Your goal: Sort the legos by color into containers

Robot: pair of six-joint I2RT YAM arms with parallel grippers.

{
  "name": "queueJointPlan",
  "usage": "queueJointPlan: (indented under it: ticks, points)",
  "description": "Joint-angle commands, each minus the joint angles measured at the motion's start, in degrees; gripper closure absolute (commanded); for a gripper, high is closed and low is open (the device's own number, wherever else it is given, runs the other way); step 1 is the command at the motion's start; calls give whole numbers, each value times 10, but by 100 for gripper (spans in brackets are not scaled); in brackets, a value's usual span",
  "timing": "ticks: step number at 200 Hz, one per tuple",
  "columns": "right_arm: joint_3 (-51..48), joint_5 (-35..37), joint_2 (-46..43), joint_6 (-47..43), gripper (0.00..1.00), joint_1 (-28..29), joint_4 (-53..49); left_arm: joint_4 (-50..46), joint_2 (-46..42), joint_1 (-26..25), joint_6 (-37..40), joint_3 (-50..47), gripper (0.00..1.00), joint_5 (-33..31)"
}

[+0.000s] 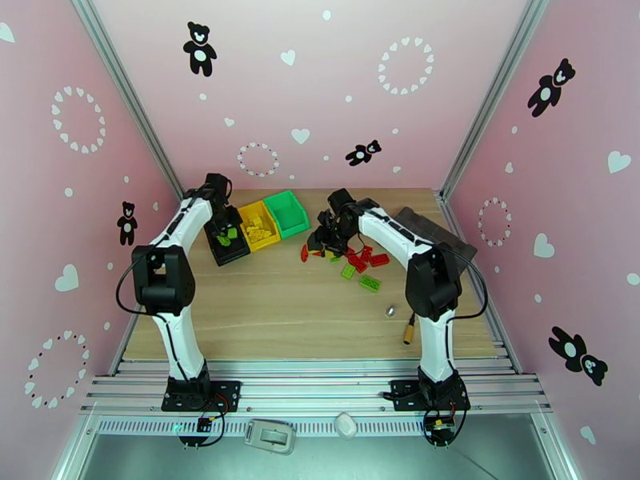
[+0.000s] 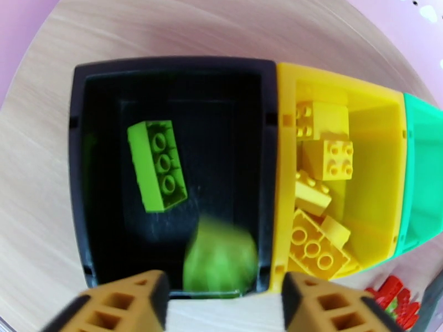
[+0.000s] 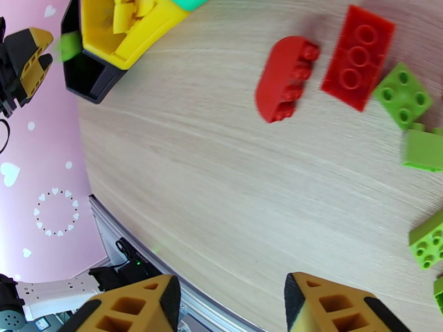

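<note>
- Legos (image 3: pixel 357 53) are left loose on the counter (image 3: pixel 194 178) beneath the open, empty right gripper (image 3: pixel 230 300), apparently poised for a pick.
- One green brick (image 2: pixel 220 253) is seen blurred, seemingly dropping into the black container (image 2: pixel 83 161) under the open left gripper (image 2: pixel 221 291), to join its colour.

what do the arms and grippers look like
The left arm and right arm have white shells, bulky black joints and black bases. A thin black cable loops off each elbow. The left gripper and right gripper have mustard-yellow fingers with hollow rectangular pockets and dark inner faces.
</note>
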Motion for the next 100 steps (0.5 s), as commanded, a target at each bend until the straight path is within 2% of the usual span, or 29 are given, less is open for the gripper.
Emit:
queueJointPlan:
  ticks: [1, 37, 72, 100]
  points:
    - [-29, 26, -51, -12, 42, -8, -20, -23, -16, 1, 1, 11, 31, -6]
    - [-97, 69, -98, -17, 37, -33, -23, -7, -68, -32, -6, -43, 28, -9]
    - [-154, 130, -134, -31, 31, -65, -44, 13, -109, -121, -25, -101, 26, -6]
    - [-212, 175, -157, -36, 27, -101, -43, 63, -127, -209, -87, -163, 24, 26]
